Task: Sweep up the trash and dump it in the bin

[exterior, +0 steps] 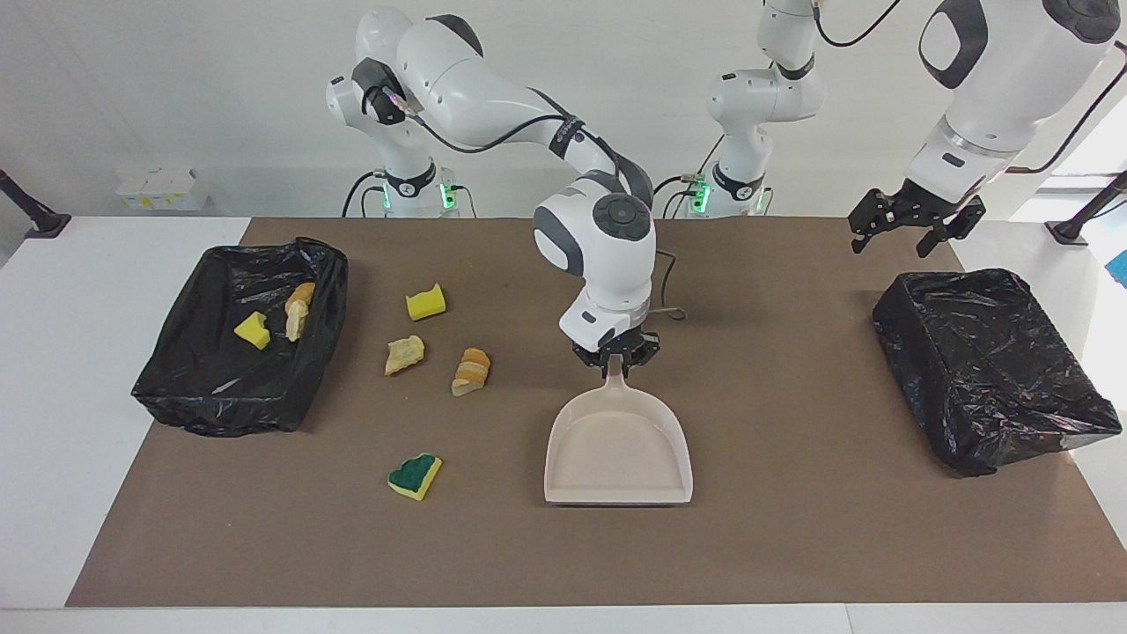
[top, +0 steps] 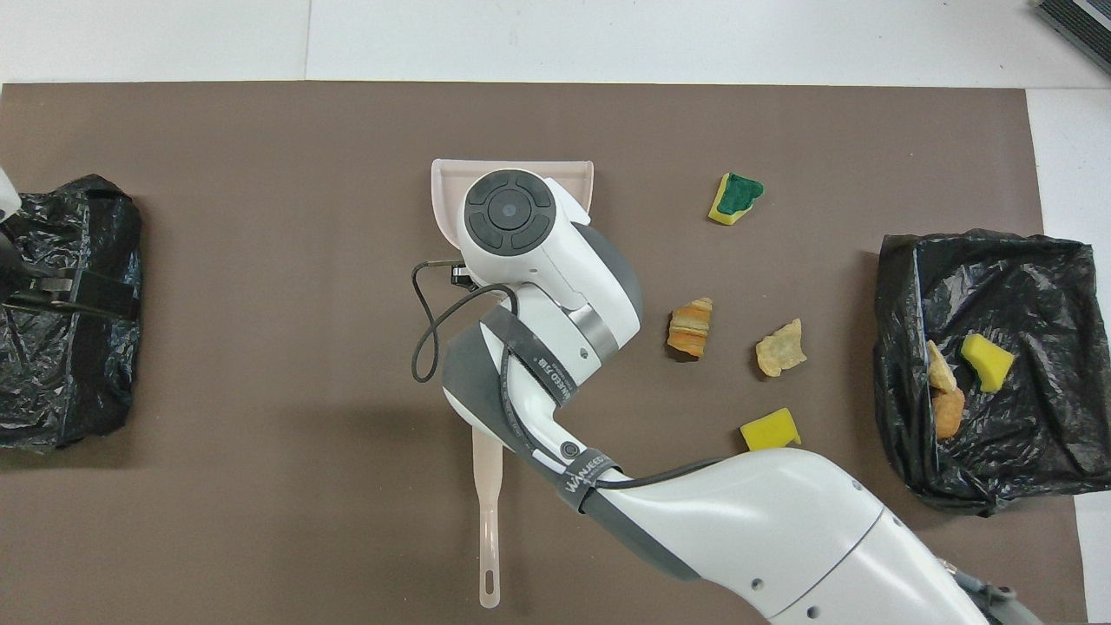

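My right gripper is shut on the short handle of the beige dustpan, which is held above mid-table; in the overhead view only the pan's edge shows past the wrist. Loose trash lies toward the right arm's end: a green-and-yellow sponge piece, two bread pieces and a yellow sponge chunk. The black-lined bin there holds a yellow chunk and bread. My left gripper waits open above the second bin.
A long beige handle lies on the brown mat nearer to the robots than the dustpan, its head hidden under the right arm. A thin black cable loops beside the wrist. White table borders the mat.
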### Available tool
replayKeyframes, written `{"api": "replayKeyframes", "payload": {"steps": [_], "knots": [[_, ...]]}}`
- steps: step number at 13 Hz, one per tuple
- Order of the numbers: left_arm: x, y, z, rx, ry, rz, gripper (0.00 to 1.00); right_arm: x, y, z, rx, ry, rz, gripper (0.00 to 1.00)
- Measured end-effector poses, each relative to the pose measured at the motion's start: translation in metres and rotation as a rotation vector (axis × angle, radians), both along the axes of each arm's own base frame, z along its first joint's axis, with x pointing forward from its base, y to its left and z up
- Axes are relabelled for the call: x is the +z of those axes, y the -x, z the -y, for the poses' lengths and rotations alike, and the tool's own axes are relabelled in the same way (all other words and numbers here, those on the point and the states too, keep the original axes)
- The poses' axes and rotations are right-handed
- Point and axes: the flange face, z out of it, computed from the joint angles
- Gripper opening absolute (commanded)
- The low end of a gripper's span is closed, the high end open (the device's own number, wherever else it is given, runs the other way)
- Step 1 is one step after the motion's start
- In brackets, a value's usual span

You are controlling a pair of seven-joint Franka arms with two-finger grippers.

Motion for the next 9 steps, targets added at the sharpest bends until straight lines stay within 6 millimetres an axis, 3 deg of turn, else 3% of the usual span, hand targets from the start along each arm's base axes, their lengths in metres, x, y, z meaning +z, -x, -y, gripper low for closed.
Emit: {"api": "replayKeyframes", "payload": {"steps": [9], "knots": [[0.0,0.0,-0.001,-0.001,0.0,-0.001,1.0,-0.022,0.017,-0.028,0.033,-0.035,-0.036,0.0]]}}
